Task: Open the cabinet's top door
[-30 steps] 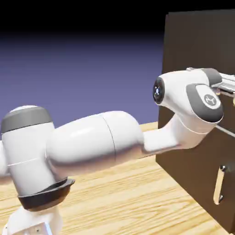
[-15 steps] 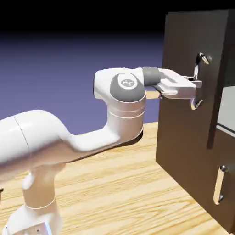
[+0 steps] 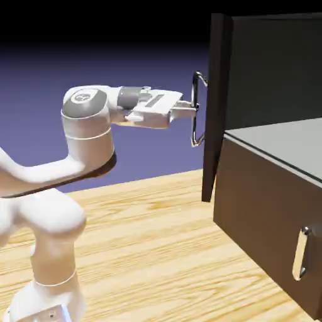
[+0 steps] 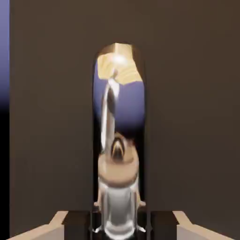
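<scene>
Because opening needs a pull, the gripper (image 3: 195, 108) pinches the top door's handle (image 3: 194, 129) — right of centre.

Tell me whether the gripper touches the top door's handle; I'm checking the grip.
Touching: the hand view shows the gripper closed on the handle, fingertips against both sides.

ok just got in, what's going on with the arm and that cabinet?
The arm's claw is shut on the silver handle of the cabinet's top door. That door stands partly open, showing the upper compartment. The lower panel is closed, its own handle untouched.
</scene>
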